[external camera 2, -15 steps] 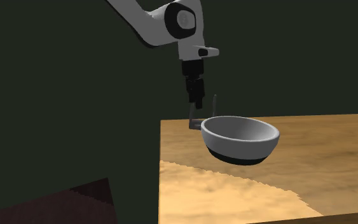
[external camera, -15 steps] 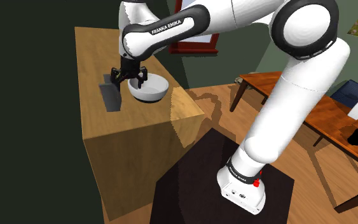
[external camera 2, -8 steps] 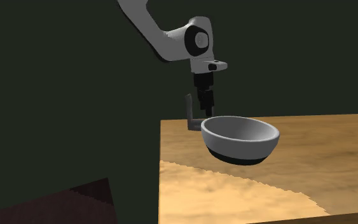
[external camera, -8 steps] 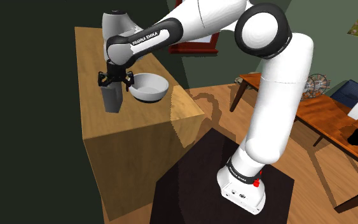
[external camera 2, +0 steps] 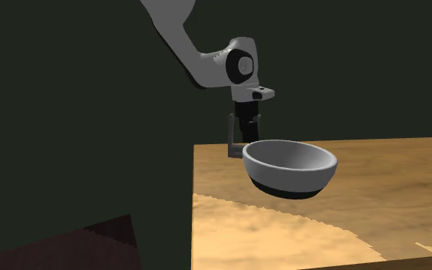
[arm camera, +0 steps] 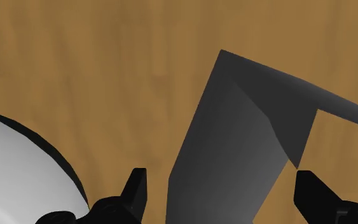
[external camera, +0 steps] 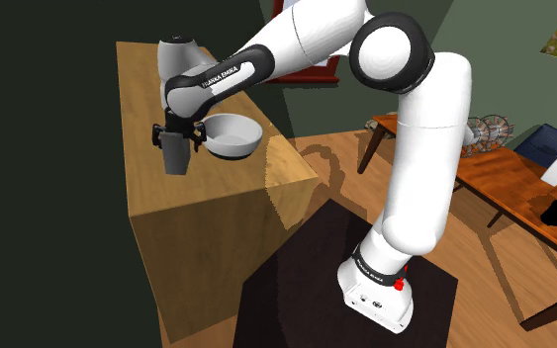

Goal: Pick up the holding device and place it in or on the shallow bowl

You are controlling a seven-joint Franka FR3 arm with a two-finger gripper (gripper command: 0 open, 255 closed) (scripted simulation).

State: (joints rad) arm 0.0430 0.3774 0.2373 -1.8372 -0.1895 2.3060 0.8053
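A tall light-brown wooden desk [external camera: 207,203] carries two things. The dark grey L-shaped holder [external camera: 176,156] stands on the desk top close to its near end, on the side near the dark wall. The round white bowl with a black bottom [external camera: 232,138] sits just beside the holder, closer to the desk's other long edge. The white arm bends down over the desk, and its black pincer [external camera: 177,136] hangs right above the holder. The pincer is spread wide. From the hand's camera, the holder sits between the two fingers [arm camera: 136,181] with a thin gap at each one, so nothing is pinched.
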